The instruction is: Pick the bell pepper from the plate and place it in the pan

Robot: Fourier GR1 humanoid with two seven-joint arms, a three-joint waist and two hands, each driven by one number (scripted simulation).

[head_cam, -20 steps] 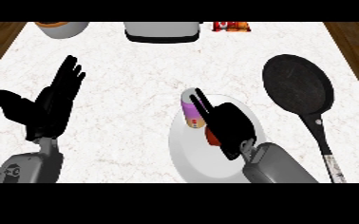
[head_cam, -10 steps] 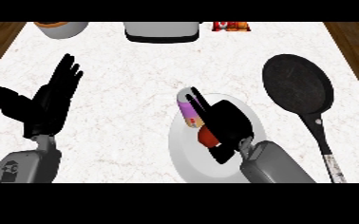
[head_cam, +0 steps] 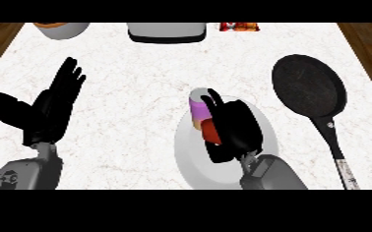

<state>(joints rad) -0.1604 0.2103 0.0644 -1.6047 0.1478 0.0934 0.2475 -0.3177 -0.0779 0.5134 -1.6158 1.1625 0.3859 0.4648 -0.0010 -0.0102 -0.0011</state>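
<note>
A red bell pepper (head_cam: 210, 130) lies on the white plate (head_cam: 190, 164) at lower centre, mostly hidden under my right hand (head_cam: 236, 125). The hand's fingers and thumb curl round the pepper, still low over the plate. A purple and orange object (head_cam: 198, 109) lies at the plate's upper left rim, just beside the fingers. The black pan (head_cam: 308, 87) sits to the right of the plate, its handle (head_cam: 337, 150) pointing toward the counter's front edge. My left hand (head_cam: 51, 107) rests open at the left, fingers up.
Along the back edge stand an orange-rimmed bowl (head_cam: 62, 29), a grey toaster-like appliance (head_cam: 166, 31) and a small red packet (head_cam: 240, 26). White marble counter lies between the plate and the left hand.
The right hand has closed further round the pepper and shifted slightly toward the plate's middle. The left hand has barely moved.
</note>
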